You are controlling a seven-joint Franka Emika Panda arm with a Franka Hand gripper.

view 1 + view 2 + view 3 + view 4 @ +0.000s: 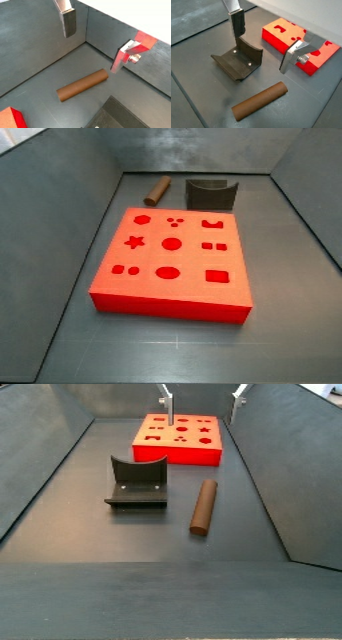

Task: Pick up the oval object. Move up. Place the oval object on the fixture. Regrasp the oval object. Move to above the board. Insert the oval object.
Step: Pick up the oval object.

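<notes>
- Brown matte rod-like peg, the oval object point(260, 101), lies flat on the dark grey floor point(147, 534), free, nothing touching it; also seen in a wrist view point(83, 85) and in both side views point(203, 506) point(156, 190).
- Gripper point(266, 44) hangs above the floor with jaws spread wide and nothing between them; silver plate fingers point(69, 21) with dark pads show in both wrist views, and only the fingertips point(166, 401) enter at the top edge of a side view.
- Oval object sits below the open gap, well clear of both fingers.
- Dark grey, nearly black L-shaped fixture point(136, 481) with a curved U notch in its top stands on the floor just beside the peg, apart from it; also visible in a side view point(210, 193) and a wrist view point(238, 60).
- Bright red flat rectangular board point(171, 258) with star, circle, oval and square recesses lies near the fixture, not touching the peg; seen too in a side view point(179, 436) and a wrist view point(298, 42).
- All recesses in the board look unfilled.
</notes>
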